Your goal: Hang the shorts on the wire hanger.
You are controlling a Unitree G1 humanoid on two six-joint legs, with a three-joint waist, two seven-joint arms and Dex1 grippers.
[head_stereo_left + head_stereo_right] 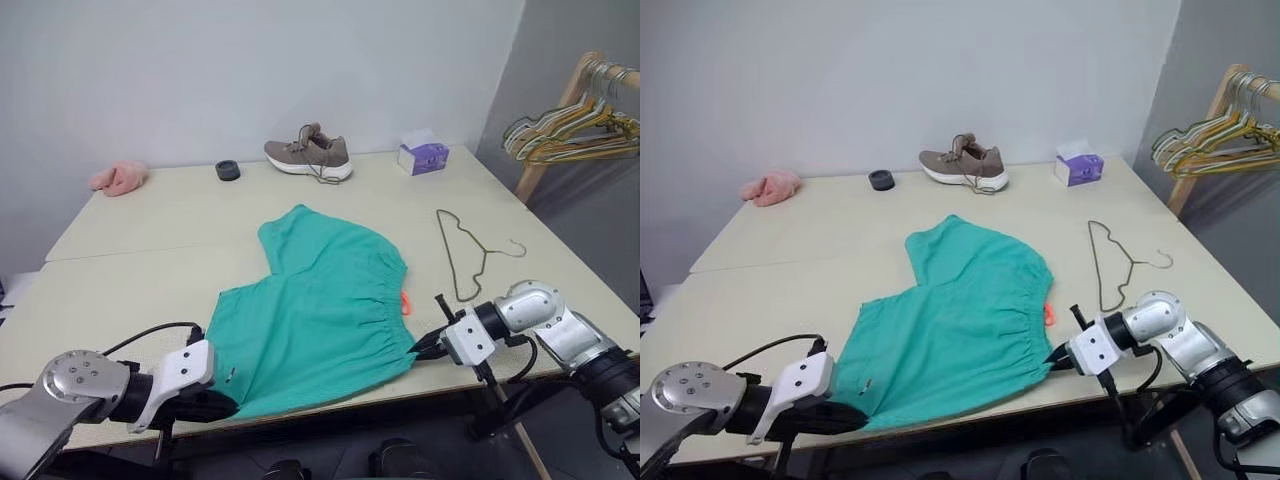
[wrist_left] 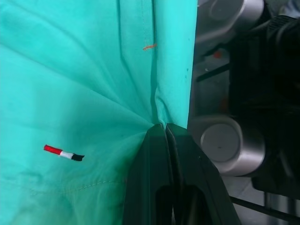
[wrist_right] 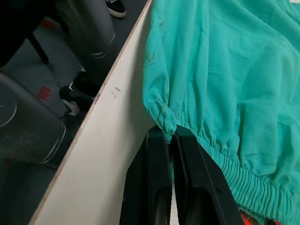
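Both grippers, left gripper (image 1: 205,405) and right gripper (image 1: 422,346), pinch the shorts' (image 1: 320,315) near corners at lower centre, so I can pull them straight and flat on the table.

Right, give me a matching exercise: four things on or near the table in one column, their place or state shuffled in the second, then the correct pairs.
Things:
1. shorts
2. wire hanger
3. shoe
4. pink cloth

Places or states:
A. at the far left corner of the table
B. lying bare on the table, right of the teal fabric
C. pinched at both near corners by the left gripper and the right gripper
D. at the far edge, next to a purple tissue box

Pairs: 1-C, 2-B, 3-D, 4-A
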